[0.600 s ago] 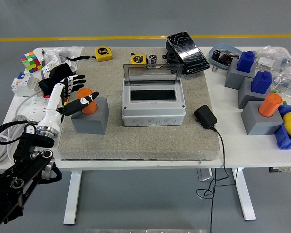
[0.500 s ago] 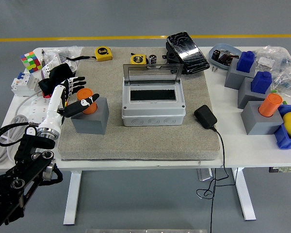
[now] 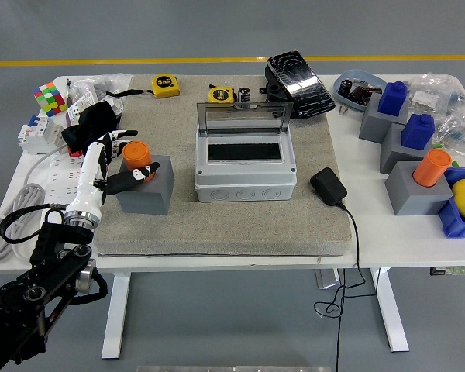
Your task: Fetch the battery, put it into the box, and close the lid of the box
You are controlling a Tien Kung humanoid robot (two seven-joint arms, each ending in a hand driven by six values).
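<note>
An orange cylindrical battery [image 3: 136,156] stands upright in a grey block [image 3: 149,190] on the left of the grey mat [image 3: 217,225]. My left hand [image 3: 133,157] is cupped around it. Its fingers [image 3: 113,141] are spread just left of the battery, and its thumb [image 3: 136,177] lies across the block in front of it. I cannot see a firm grip. The grey box [image 3: 246,180] sits mid-mat with its clear lid [image 3: 242,116] standing open at the back. My right arm is out of view.
A black adapter [image 3: 327,186] with its cable lies right of the box. Grey blocks with another orange cylinder [image 3: 432,167] and blue pieces [image 3: 394,98] stand far right. Tape measures [image 3: 222,94], a black case [image 3: 297,74] and a colour cube [image 3: 49,98] lie behind.
My left hand has slid slightly toward me and lower. The thumb has dropped from across the battery's front to the block, so more of the battery shows. The battery has not moved.
</note>
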